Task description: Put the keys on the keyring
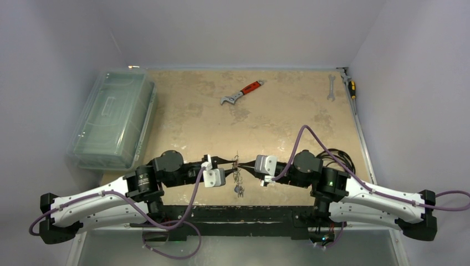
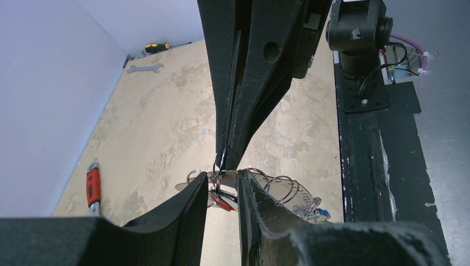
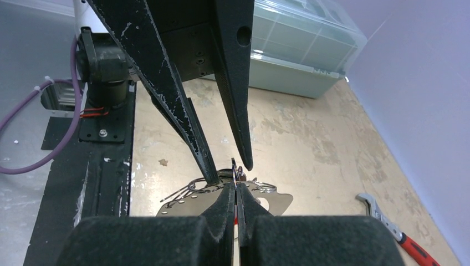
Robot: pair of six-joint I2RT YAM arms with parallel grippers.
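red wrench (image 1: 241,93) far centre, spanner (image 1: 331,87) + screwdriver (image 1: 350,86) far rt corner, clear box (image 1: 113,118) left.

No legible txt/nos. anywhere; round sticker (image 1: 145,178) on L arm (image 1: 94,202) too blurry.

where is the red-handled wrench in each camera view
Top external: red-handled wrench lies upper centre on the table.
Left wrist: at the lower left.
Right wrist: in the bottom right corner.
Shared landmark: the keyring.
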